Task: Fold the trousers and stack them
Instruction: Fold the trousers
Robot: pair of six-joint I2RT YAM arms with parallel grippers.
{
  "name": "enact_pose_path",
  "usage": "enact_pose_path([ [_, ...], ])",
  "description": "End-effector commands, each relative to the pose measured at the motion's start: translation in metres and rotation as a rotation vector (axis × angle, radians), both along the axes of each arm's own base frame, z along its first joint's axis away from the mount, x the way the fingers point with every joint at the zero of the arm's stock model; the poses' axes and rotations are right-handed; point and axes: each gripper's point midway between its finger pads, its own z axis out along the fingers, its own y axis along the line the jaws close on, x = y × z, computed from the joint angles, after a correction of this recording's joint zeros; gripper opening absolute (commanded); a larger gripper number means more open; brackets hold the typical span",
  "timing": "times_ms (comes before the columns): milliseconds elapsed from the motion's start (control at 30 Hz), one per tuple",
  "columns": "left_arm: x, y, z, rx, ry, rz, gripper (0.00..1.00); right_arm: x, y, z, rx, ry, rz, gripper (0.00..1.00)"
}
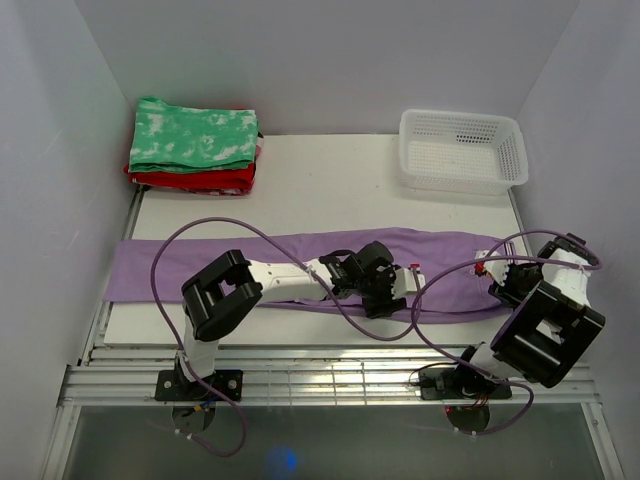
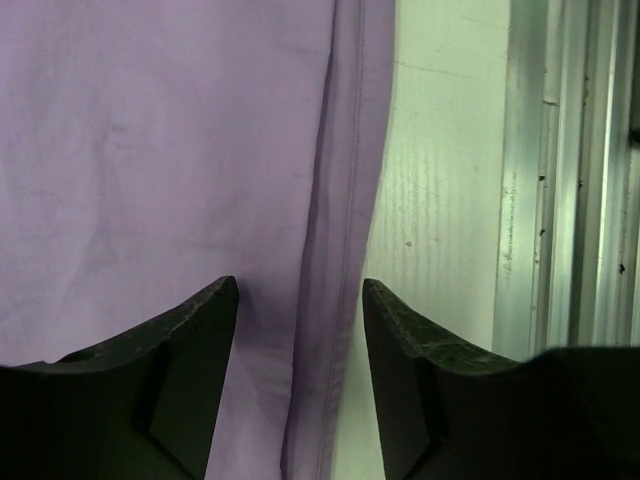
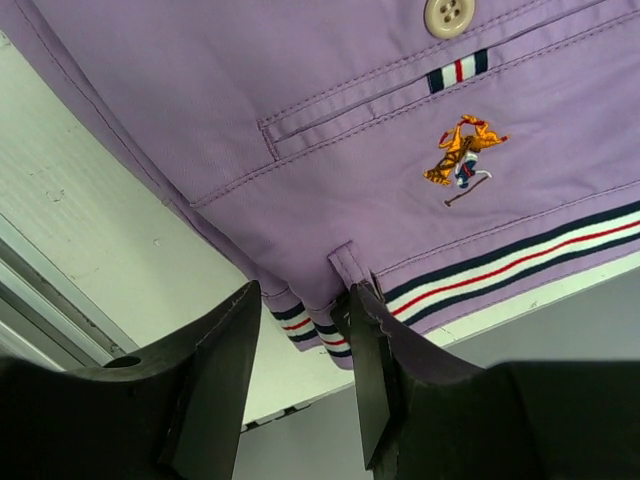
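Note:
The lavender trousers (image 1: 160,265) lie flat across the table, legs to the left and waistband to the right. My left gripper (image 1: 390,295) is low over their near edge at mid-length. In the left wrist view it (image 2: 300,295) is open, its fingers either side of the side seam of the trousers (image 2: 150,150). My right gripper (image 1: 497,275) is at the waistband end. In the right wrist view it (image 3: 300,300) is open around the striped waistband corner of the trousers (image 3: 350,150), and its right finger (image 3: 375,340) touches a belt loop.
A white mesh basket (image 1: 462,150) stands at the back right. A green-and-white folded garment (image 1: 195,135) lies on a red folded one (image 1: 200,181) at the back left. Metal rails (image 1: 330,365) run along the table's near edge, and white walls close in the sides.

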Motion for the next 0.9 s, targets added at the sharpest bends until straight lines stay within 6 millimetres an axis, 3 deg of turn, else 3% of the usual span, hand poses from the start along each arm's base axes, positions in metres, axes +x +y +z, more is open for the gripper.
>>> enact_pose_path([
  [0, 0.013, -0.01, 0.006, -0.022, -0.047, 0.04, 0.62, 0.006, -0.009, 0.001, -0.02, -0.008, 0.022, 0.47],
  [100, 0.016, -0.012, 0.005, -0.019, -0.061, 0.045, 0.58, 0.006, -0.014, -0.003, -0.025, 0.002, 0.004, 0.46],
  [200, 0.018, -0.012, 0.006, -0.017, -0.078, 0.048, 0.45, 0.006, -0.018, -0.005, -0.027, 0.004, -0.012, 0.45],
  [233, 0.018, -0.012, 0.006, -0.015, -0.082, 0.049, 0.32, 0.008, -0.02, -0.004, -0.027, 0.001, -0.019, 0.45],
  [367, 0.022, -0.012, 0.014, -0.029, -0.101, 0.06, 0.03, 0.007, -0.02, -0.004, -0.019, 0.005, -0.033, 0.45],
  [433, 0.019, -0.013, 0.021, -0.038, -0.096, 0.051, 0.03, 0.007, -0.021, -0.004, -0.022, 0.001, -0.034, 0.45],
  [533, 0.014, -0.013, 0.022, -0.021, -0.062, 0.039, 0.23, 0.007, -0.021, -0.003, -0.021, 0.002, -0.036, 0.46],
  [600, 0.013, -0.013, 0.021, -0.013, -0.052, 0.038, 0.28, 0.008, -0.021, -0.003, -0.02, 0.002, -0.042, 0.46],
  [867, 0.011, -0.015, 0.022, -0.022, -0.032, 0.044, 0.27, 0.006, -0.021, -0.003, -0.019, 0.007, -0.051, 0.47],
])
